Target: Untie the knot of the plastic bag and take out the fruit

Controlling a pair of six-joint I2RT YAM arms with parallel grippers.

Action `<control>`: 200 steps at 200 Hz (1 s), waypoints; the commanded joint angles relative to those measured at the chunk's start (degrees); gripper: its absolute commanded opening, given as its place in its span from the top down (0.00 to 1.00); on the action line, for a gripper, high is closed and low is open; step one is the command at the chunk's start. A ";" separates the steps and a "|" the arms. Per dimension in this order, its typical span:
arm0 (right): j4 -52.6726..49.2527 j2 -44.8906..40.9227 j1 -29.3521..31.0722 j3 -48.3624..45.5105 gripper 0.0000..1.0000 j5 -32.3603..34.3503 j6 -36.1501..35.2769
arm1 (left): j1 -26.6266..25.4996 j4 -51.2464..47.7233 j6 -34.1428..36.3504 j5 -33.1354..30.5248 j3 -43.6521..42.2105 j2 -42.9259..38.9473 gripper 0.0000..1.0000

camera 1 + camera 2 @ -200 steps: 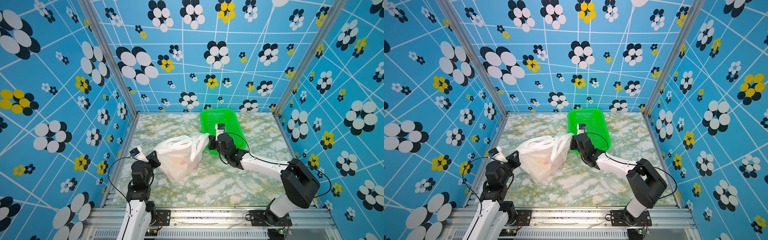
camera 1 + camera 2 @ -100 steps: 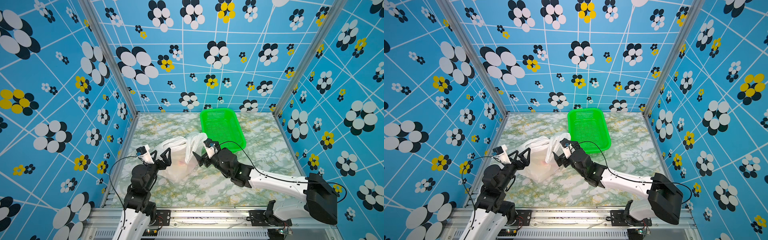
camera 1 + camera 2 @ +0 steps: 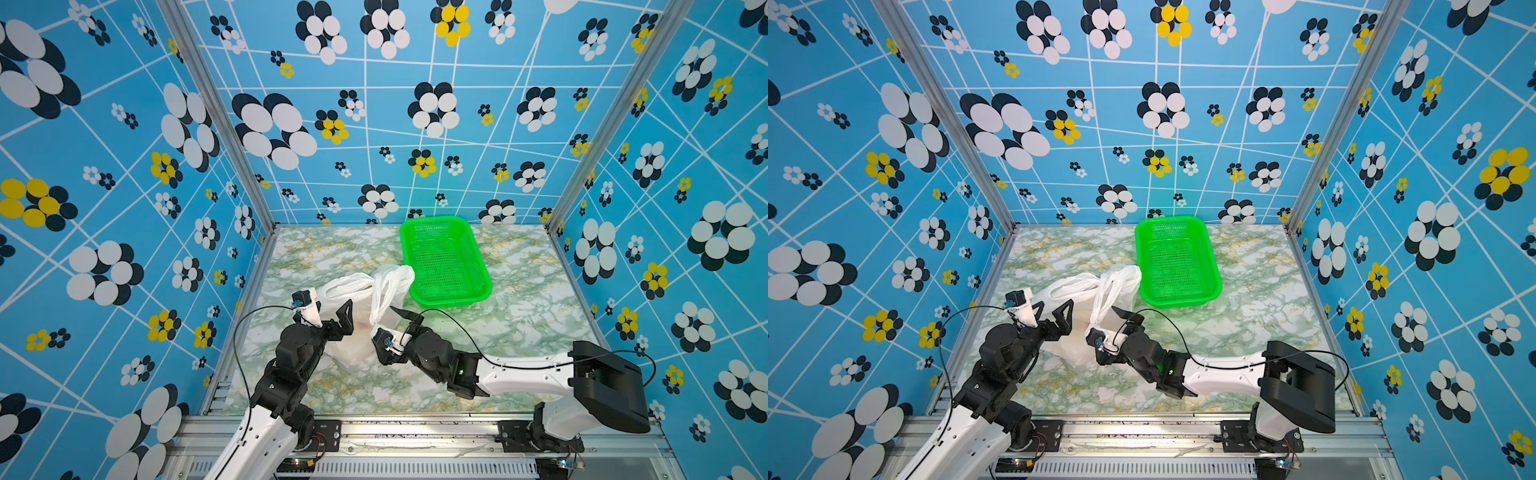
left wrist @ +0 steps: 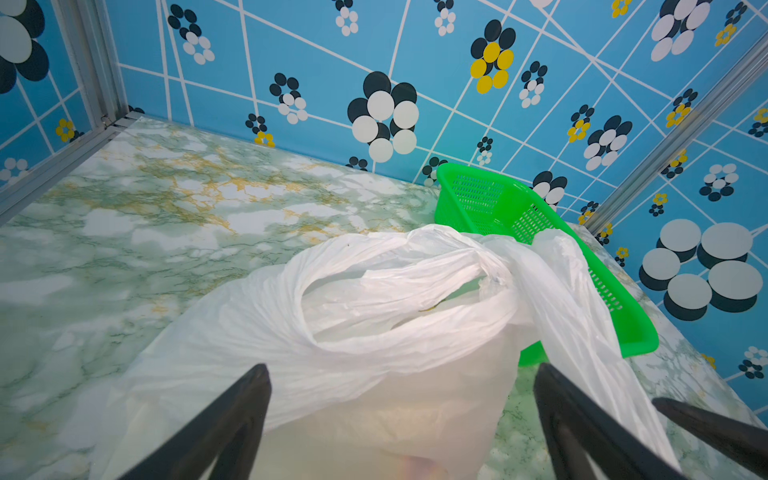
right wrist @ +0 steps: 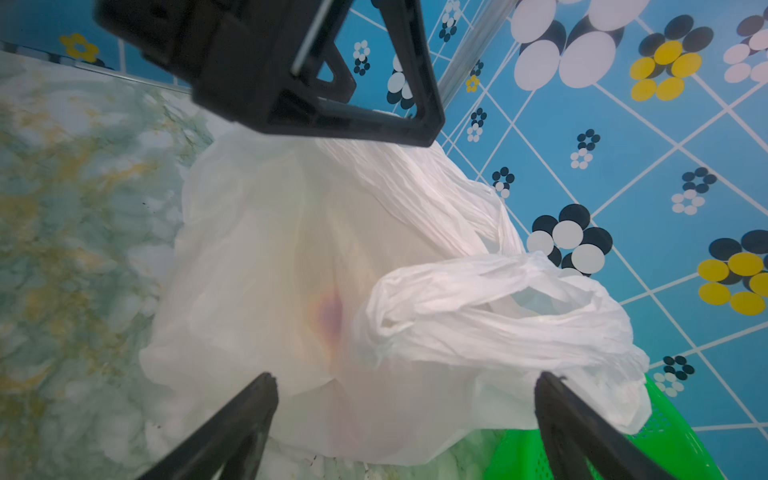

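The white plastic bag (image 3: 357,345) sits on the marble table, left of the middle, its loop handles (image 3: 386,282) slumped toward the basket. The handles twist together at what looks like the knot (image 4: 496,270). Of the fruit only a reddish blur (image 5: 328,311) shows through the film. My left gripper (image 3: 332,313) is open at the bag's near left side, its jaws wide on either side of the bag's body (image 4: 374,332), holding nothing. On the near right my right gripper (image 5: 406,377) is open too, facing the bag and empty.
A green mesh basket (image 3: 451,297) stands behind and to the right of the bag, with one handle loop lying against its rim. It looks empty. Blue flowered walls close in three sides. The left gripper's fingers (image 5: 374,104) hang in front of part of the bag in the right wrist view.
Both grippers have gone from nearly shut to wide open and let go of the handles. The right one has drawn back toward the table's front, and the handles have slumped.
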 commanded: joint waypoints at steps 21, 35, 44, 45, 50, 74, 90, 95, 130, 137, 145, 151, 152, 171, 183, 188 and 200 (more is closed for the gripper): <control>21.63 12.23 -0.15 9.10 0.01 19.48 -11.27 | -0.50 -0.57 1.45 -2.19 2.04 0.06 0.01; 27.55 15.22 -0.20 11.50 0.01 22.65 -14.36 | -0.63 -0.75 1.67 -2.61 2.08 0.12 0.01; 29.33 15.88 -0.15 12.50 0.01 23.39 -14.93 | -0.59 -0.77 1.86 -2.95 2.08 0.16 0.00; 29.43 15.88 -0.15 12.53 0.01 23.43 -14.93 | -0.59 -0.76 1.93 -3.02 2.07 0.16 0.00; 29.66 15.77 -0.15 12.69 0.03 23.39 -14.74 | -0.68 -0.75 1.92 -3.12 2.14 0.24 0.00; 25.63 12.55 -0.53 12.56 0.14 22.31 -11.05 | -0.67 0.15 2.61 -3.43 2.22 1.26 0.00; 17.93 9.04 -1.56 12.19 0.40 19.46 -5.64 | -0.70 0.87 2.89 -2.33 2.39 2.53 0.00; 15.90 7.94 -2.14 12.04 0.51 18.61 -3.76 | -0.72 0.86 2.88 -1.85 2.70 2.92 0.00; 5.83 2.79 -6.93 10.59 0.72 14.53 6.15 | -1.10 0.52 2.88 -0.29 3.84 4.86 0.01; 5.01 1.96 -7.47 10.00 0.72 13.58 6.85 | -1.18 0.65 3.04 -0.29 3.73 4.97 0.01; 4.46 1.19 -7.88 9.45 0.74 12.82 7.22 | -1.24 0.98 3.23 -0.03 3.75 5.16 0.01; 4.07 0.75 -8.07 9.17 0.76 12.54 7.54 | -1.36 1.31 3.65 0.28 3.85 5.40 0.01; 4.01 0.67 -8.06 9.15 0.76 12.47 7.59 | -1.37 1.34 3.66 0.36 3.83 5.46 0.01; 1.37 -0.30 -8.72 9.44 0.87 11.48 9.16 | -2.31 3.53 5.62 1.99 3.63 6.40 0.00; -0.91 -0.93 -9.26 9.88 0.97 10.64 10.85 | -3.22 4.39 6.16 2.12 4.28 7.11 0.01; -2.02 -1.20 -9.43 10.05 1.00 10.38 11.63 | -3.57 4.42 6.43 2.23 4.92 7.42 0.01; -4.15 -1.87 -9.73 10.45 1.00 8.10 13.69 | -4.54 3.67 7.22 2.86 7.18 8.41 0.01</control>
